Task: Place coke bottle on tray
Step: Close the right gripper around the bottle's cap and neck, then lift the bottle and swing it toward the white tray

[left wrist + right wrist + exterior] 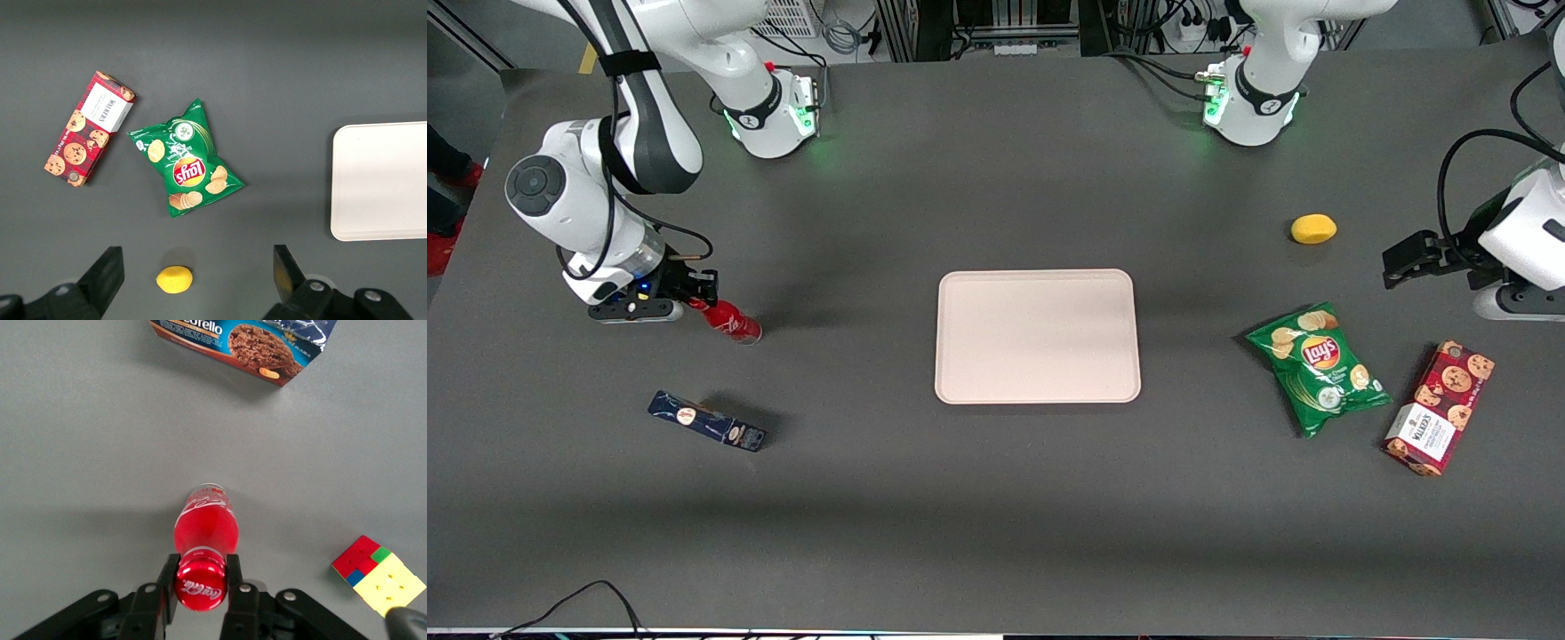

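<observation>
**Bottle gripped at the neck, tray bare**

Nearest the front camera lay a dark blue box (707, 421), flat on the grey table (996, 524) toward the working arm's end. Farther from the camera than the box stood the coke bottle (727, 320), leaning a little, its clear base apparently on the table, though the front view left that contact hard to judge. The gripper (690, 294) sat at the bottle's top, and the wrist view showed its two fingers (234, 577) pressed against either side of the neck just under the red cap (199, 588), pinching the bottle (205, 530). A colour-cube puzzle (378, 574) lay near the bottle in that view, and the box (244, 347) showed a chocolate biscuit on its face.

At the middle of the table lay the tray (1037, 336), well apart from the bottle. Toward the parked arm's end were a green bag of crisps (1318, 366), a red biscuit carton (1440, 408) just beside it, and a lemon (1313, 228) farther from the camera than both
</observation>
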Robot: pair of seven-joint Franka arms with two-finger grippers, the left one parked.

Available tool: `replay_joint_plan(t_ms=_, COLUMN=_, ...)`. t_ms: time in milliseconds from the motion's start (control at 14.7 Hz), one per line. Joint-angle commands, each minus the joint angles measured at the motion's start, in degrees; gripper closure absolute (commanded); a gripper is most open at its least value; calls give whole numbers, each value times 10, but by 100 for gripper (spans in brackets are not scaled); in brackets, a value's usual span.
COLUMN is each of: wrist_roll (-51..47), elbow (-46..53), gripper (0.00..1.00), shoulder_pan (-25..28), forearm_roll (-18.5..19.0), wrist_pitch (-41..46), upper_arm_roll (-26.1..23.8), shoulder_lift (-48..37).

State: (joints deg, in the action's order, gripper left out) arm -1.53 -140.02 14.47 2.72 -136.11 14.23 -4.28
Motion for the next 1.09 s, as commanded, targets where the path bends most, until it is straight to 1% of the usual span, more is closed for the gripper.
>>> replay_joint_plan(t_ms=0, wrist_roll=3, elbow=26, gripper=100, shoulder_pan=3, forearm_roll=6, wrist_pitch=28, upper_arm_roll=-1, shoulder_lift=-15)
replay_joint_plan(t_ms=272, wrist_roll=6, elbow=139, gripper=100, shoulder_pan=3, forearm_roll=0, wrist_pitch=183, upper_arm_roll=-1, shoulder_lift=-17)
replay_joint_plan(t_ms=407, wrist_roll=6, elbow=199, gripper=100, shoulder_pan=3, forearm_roll=-2, wrist_pitch=249, upper_arm_roll=-11, shoulder_lift=-16)
replay_joint_plan(t_ms=611, wrist_roll=-8, elbow=270, gripper=100, shoulder_pan=3, forearm_roll=-3, wrist_pitch=312, upper_arm_roll=-47, shoulder_lift=-11)
replay_joint_plan(t_ms=815, wrist_roll=-39, elbow=334, gripper=100, shoulder_pan=3, forearm_roll=-8, wrist_pitch=355, upper_arm_roll=-93, shoulder_lift=-5)
replay_joint_plan(t_ms=883, wrist_roll=-50, elbow=353, gripper=100, shoulder_pan=3, forearm_roll=-13, wrist_pitch=361, upper_arm_roll=-109, shoulder_lift=-1)
replay_joint_plan(t_ms=1019, wrist_roll=-83, elbow=400, gripper=100, shoulder_pan=3, forearm_roll=-38, wrist_pitch=380, upper_arm_roll=-144, shoulder_lift=22)
